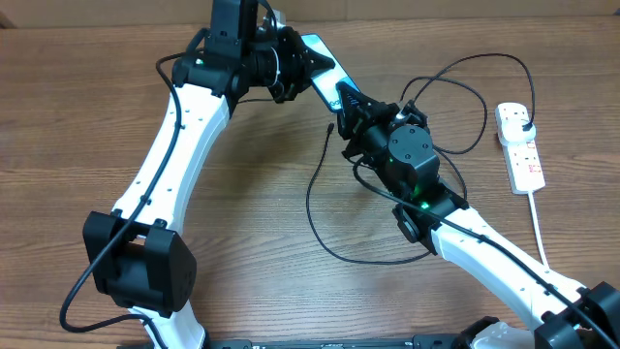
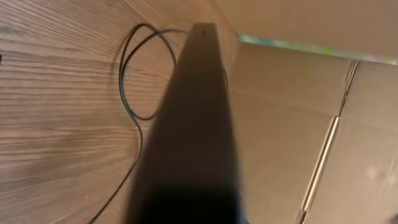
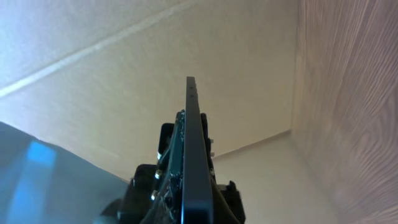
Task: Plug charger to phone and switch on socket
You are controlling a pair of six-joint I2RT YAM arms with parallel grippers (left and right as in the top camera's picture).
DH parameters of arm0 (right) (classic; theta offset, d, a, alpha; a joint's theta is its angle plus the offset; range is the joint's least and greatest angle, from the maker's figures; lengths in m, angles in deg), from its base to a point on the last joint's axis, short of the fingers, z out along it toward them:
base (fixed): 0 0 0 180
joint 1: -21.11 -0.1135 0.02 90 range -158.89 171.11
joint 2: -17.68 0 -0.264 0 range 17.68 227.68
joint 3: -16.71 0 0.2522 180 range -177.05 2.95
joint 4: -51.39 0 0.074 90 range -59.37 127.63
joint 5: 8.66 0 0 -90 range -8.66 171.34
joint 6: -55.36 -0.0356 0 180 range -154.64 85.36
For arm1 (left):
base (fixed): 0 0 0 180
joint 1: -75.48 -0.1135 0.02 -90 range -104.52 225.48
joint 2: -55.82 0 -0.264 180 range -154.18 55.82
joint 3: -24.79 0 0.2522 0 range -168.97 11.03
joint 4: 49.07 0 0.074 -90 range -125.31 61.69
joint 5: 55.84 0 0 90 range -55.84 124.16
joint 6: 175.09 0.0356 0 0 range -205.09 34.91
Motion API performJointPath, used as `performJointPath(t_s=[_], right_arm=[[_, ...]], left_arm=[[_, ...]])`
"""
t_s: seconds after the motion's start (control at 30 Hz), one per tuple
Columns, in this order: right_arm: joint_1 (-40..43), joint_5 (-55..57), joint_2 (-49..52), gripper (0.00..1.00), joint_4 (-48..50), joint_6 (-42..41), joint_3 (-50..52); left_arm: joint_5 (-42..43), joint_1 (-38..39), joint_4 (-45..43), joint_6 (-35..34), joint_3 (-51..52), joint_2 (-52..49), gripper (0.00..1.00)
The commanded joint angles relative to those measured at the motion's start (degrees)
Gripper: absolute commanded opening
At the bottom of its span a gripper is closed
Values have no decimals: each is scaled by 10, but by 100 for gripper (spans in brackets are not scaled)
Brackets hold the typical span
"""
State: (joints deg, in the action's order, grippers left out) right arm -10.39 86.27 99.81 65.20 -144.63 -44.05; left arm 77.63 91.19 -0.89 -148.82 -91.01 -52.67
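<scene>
Status: on the table we have both arms converged far centre, and none of the two task steps looks finished. The left gripper looks clamped on the far end of the phone, which sits tilted and, going by the left wrist view, off the wood. The right gripper is at the phone's near-right end. Its fingers are shut and look clamped on that end. The socket lies well apart at the right edge, untouched by either arm, with its white cord trailing toward the near side. The charger loops loosely across the centre of the table. Its plug appears seated in the far end of the socket, so we judge that part done. The connector tip lies free on the table just near-left of the right gripper, close to the phone but not in it, and in neither claw. We read the remaining work as: get hold of the tip, seat it in the phone's port, then reach right and press the switch. The red marks on the socket are too small for us to read on or off.
</scene>
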Motion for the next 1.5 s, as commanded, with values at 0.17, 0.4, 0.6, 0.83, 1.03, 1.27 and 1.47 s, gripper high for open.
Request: performJointPath(t_s=[0.17,0.4,0.6,0.83,1.03,1.27,1.47], right_arm=[[2,10,2,16,2,65,-19],[2,10,2,44,-60,100,-19],[21,10,2,52,-128,205,-19],[59,9,2,67,-243,320,-18],[61,-3,2,71,-327,448,-18],[62,-113,27,61,-349,546,-18],[78,-224,106,58,-307,546,-30]], left_arm=[[-14,0,24,14,-3,0,4],[-19,-25,81,100,-3,0,4],[50,-89,137,178,-3,0,4],[195,-163,188,233,-3,0,4],[211,-185,259,195,-3,0,4],[227,-180,273,133,-3,0,4],[223,-179,271,110,-3,0,4]])
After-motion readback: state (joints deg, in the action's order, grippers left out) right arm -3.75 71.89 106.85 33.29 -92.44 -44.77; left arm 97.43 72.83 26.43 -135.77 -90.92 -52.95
